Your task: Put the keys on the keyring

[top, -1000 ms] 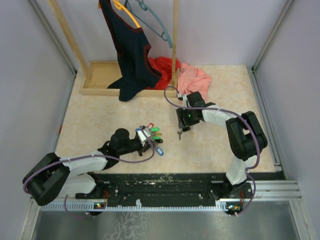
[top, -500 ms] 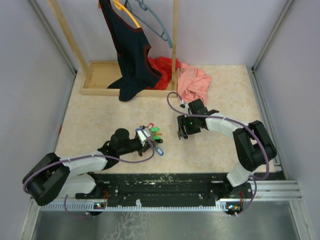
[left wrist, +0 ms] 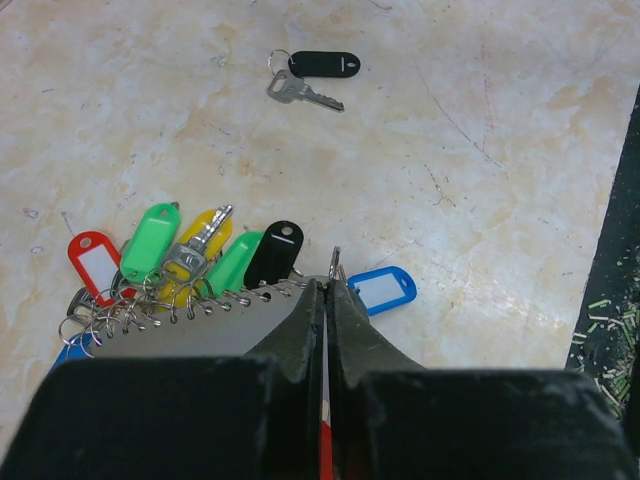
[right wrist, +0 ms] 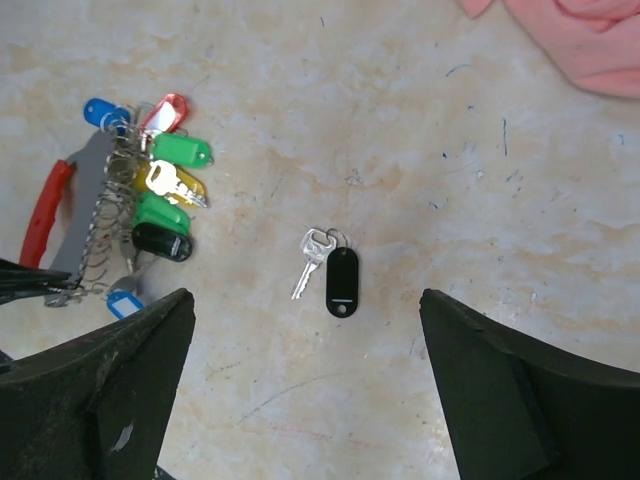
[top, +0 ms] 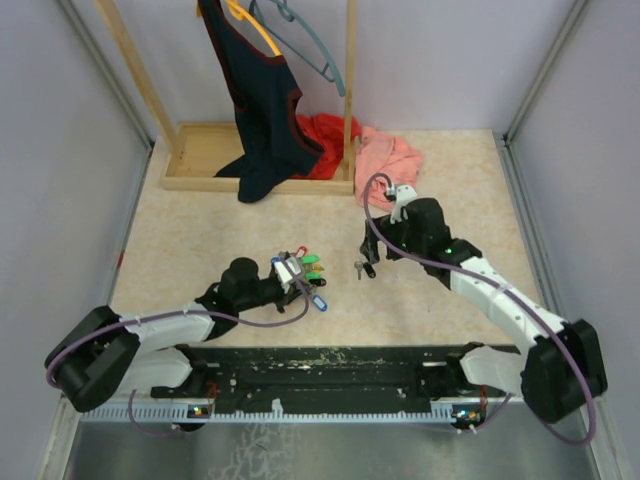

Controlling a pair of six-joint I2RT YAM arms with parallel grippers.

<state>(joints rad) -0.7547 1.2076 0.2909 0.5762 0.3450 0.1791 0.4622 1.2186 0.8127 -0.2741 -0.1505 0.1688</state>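
**Black-tagged loose key [left wrist: 310, 78] apart from bunch of keys [left wrist: 190, 255] on keyring [left wrist: 190, 335]**

Threaded along grey coiled keyring with red end, left of centre: tags red, green, yellow, black, blue, fanned out flat. Lying flat to right, well apart: silver, small split ring, black oval tag.

No legible txt or labels.

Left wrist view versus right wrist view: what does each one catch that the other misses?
Only the left wrist view: a dark strip along the right edge, and a close-up of the left tool shut on the keyring. Only the right wrist view: a pink cloth and the wide-open right tool. Both: the loose black-tagged key and the coloured keys bunched on the keyring.
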